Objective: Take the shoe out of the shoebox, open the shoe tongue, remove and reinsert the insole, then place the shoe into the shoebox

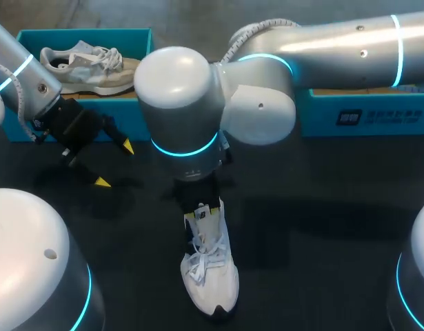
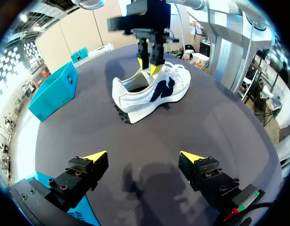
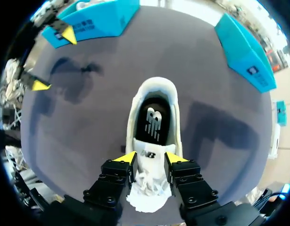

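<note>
right hand (image 3: 150, 158) tight on shoe tongue (image 3: 145, 163)

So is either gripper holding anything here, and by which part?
The right gripper appears to pinch the white shoe by its tongue; the left gripper is open, empty.

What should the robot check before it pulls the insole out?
1. Shoe out of the box and on the table: ok.
2. Insole showing inside the shoe: ok.
3. Right gripper at the tongue: ok.
4. Firm hold on the tongue: cannot tell.
5. Left gripper open and away from the shoe: ok.
6. Room in the box beside the other shoe: cannot tell.
</note>
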Action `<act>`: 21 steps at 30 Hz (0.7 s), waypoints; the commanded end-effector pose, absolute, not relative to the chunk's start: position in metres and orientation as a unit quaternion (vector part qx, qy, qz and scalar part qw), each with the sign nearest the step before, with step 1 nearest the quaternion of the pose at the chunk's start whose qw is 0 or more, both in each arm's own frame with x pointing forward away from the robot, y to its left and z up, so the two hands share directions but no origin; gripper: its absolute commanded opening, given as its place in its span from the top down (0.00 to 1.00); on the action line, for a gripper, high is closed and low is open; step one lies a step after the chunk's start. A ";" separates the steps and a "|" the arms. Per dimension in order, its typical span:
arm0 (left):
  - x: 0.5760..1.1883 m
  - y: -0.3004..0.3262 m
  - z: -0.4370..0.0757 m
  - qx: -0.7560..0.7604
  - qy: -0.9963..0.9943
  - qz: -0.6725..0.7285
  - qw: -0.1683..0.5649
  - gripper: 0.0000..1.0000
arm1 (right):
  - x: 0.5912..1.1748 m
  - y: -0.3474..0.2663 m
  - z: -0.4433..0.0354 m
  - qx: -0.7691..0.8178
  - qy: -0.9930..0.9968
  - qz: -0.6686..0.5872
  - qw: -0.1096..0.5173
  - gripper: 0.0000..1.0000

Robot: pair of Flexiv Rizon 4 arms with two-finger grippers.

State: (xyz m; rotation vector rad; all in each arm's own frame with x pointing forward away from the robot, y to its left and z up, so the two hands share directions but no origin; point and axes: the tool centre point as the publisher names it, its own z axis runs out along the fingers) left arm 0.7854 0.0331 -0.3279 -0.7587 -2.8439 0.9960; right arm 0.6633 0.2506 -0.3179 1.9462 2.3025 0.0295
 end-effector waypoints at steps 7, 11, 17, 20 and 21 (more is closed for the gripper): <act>0.786 0.033 -0.328 -0.245 -0.915 0.319 0.019 0.00 | 0.672 0.245 -0.277 0.567 0.820 0.020 0.072 0.60; 0.786 0.033 -0.328 -0.245 -0.915 0.319 0.019 0.00 | 0.682 0.242 -0.274 0.495 0.866 0.025 0.063 0.56; 0.786 0.033 -0.328 -0.245 -0.915 0.319 0.019 0.00 | 0.696 0.236 -0.276 0.386 0.920 0.048 0.052 0.00; 0.786 0.033 -0.328 -0.245 -0.915 0.319 0.019 0.00 | 0.700 0.233 -0.276 0.338 0.938 0.042 0.056 0.00; 0.786 0.033 -0.328 -0.245 -0.915 0.319 0.019 0.00 | 0.701 0.232 -0.275 0.316 0.946 0.043 0.060 0.00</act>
